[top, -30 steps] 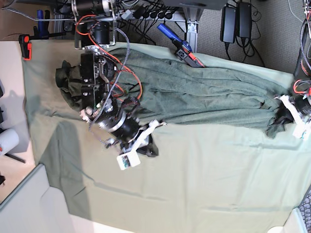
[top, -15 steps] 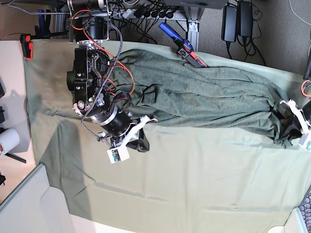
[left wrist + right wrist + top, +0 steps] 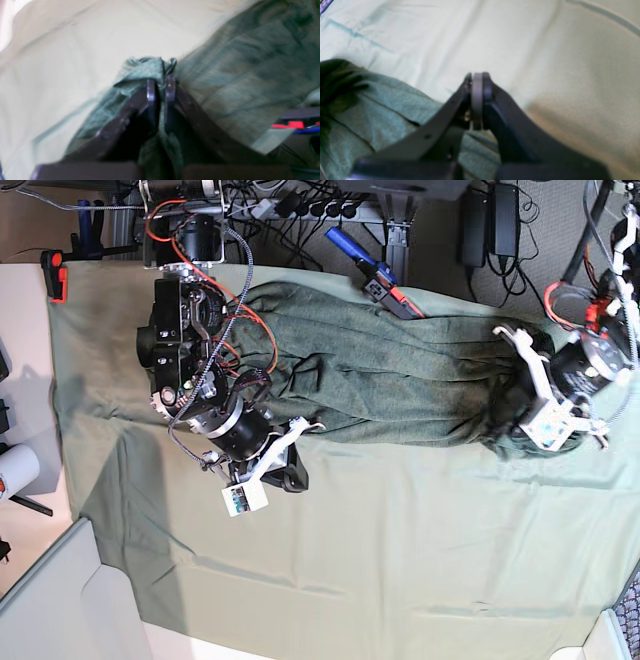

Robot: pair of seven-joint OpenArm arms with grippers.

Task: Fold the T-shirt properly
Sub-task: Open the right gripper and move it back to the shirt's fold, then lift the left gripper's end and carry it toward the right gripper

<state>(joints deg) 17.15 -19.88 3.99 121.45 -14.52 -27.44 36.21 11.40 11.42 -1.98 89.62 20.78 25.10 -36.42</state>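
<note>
Here, a bunched fold of the T-shirt (image 3: 140, 72) is clamped by the left gripper (image 3: 158, 87); the right gripper (image 3: 477, 85) is pressed together, empty, over the table cloth (image 3: 545, 50).

T-shirt (image 3: 400, 375) lies bunched on mint table cloth (image 3: 420, 540).

left gripper (image 3: 160, 86) jaws pinched, right gripper (image 3: 476, 83) jaws closed

One T-shirt (image 3: 400, 380), one table cloth (image 3: 400, 550), two hands: left hand (image 3: 515, 435), right hand (image 3: 292, 477).
</note>
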